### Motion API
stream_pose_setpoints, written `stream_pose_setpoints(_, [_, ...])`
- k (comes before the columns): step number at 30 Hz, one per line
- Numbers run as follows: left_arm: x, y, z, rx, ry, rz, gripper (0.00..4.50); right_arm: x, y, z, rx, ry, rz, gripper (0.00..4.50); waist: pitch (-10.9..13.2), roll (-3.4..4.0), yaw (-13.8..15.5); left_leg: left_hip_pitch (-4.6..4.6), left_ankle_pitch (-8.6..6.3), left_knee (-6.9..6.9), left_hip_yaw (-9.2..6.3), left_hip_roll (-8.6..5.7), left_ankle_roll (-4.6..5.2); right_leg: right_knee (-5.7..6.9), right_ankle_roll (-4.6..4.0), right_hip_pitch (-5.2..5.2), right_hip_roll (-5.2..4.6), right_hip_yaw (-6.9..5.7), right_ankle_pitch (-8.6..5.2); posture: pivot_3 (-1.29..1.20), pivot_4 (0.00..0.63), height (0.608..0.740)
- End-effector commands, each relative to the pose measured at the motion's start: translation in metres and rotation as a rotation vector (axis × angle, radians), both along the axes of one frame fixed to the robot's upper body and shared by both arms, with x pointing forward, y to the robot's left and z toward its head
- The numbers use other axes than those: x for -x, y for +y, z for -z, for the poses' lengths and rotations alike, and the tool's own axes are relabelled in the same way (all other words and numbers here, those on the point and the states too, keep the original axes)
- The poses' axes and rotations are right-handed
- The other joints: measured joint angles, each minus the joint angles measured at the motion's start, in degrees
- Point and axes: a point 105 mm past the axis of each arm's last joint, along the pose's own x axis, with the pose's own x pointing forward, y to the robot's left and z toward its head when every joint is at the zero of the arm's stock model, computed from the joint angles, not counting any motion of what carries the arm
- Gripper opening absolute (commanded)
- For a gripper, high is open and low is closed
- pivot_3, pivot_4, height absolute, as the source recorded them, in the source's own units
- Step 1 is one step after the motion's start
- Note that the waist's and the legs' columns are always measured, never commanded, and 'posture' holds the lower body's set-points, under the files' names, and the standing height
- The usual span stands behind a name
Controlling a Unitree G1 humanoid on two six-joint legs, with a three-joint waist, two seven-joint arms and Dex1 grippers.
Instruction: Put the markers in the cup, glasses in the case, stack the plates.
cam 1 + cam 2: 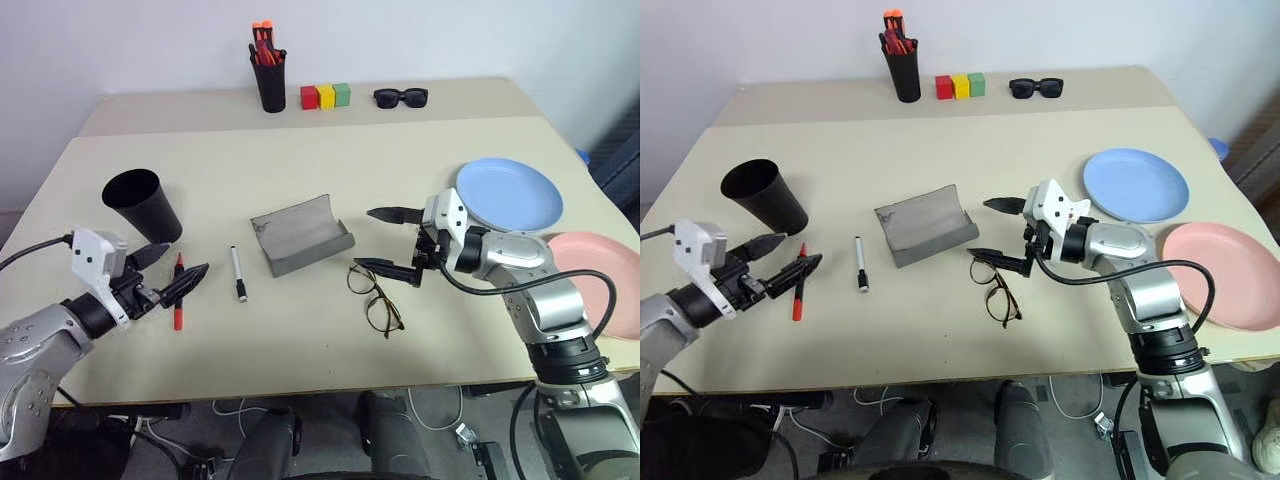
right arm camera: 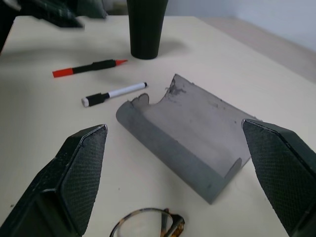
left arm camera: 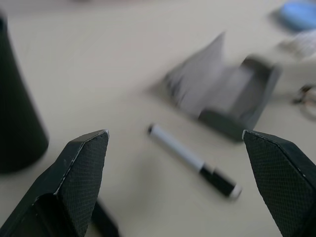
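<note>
The glasses (image 1: 375, 297) lie on the table (image 1: 300, 160) just beside the grey case (image 1: 300, 236), below the wide-open, empty right claw (image 1: 391, 240), which might snag their thin frame, while the equally open left claw (image 1: 172, 268) could roll the red marker (image 1: 178, 292) away.

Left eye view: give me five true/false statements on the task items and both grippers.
1. Both markers are already in the cup. False: the red marker and the white marker lie on the table.
2. The glasses lie on the table beside the case. True.
3. The blue plate is stacked on the pink plate. False: they lie side by side.
4. The left gripper is shut on the red marker. False: it is open above it.
5. The right gripper is open, holding nothing. True.
</note>
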Motion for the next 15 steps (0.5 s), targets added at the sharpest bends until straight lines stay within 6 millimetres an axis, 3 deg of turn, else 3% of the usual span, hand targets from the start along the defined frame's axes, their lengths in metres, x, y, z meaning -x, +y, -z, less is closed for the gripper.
stream_pose_setpoints(1, [-0.002,0.022,0.002,-0.027,0.062,-0.219,4.50,0.002,0.005,-0.005,-0.012,-0.039,-0.020,4.47,0.00,0.00,0.00,0.00,0.00,0.00,0.00,0.00,0.00,0.01,0.00,0.00,0.01,0.00,0.00,0.00,0.150,0.740])
stream_pose_setpoints(6, [-0.014,0.033,0.007,0.028,0.083,-0.462,4.50,0.002,0.006,-0.001,-0.008,-0.039,-0.024,4.47,-0.03,-0.08,0.31,0.00,0.01,0.06,-0.03,-0.03,-0.02,0.03,0.00,0.03,0.00,0.00,0.01,0.00,0.150,0.740])
stream_pose_setpoints(15, [-0.028,0.023,0.034,0.039,0.348,-0.498,4.50,0.004,0.008,-0.005,-0.018,-0.044,-0.034,4.47,-0.03,-0.08,0.05,0.03,-0.01,0.04,-0.01,-0.08,-0.11,0.07,-0.03,0.01,0.05,0.01,0.02,0.00,0.150,0.740])
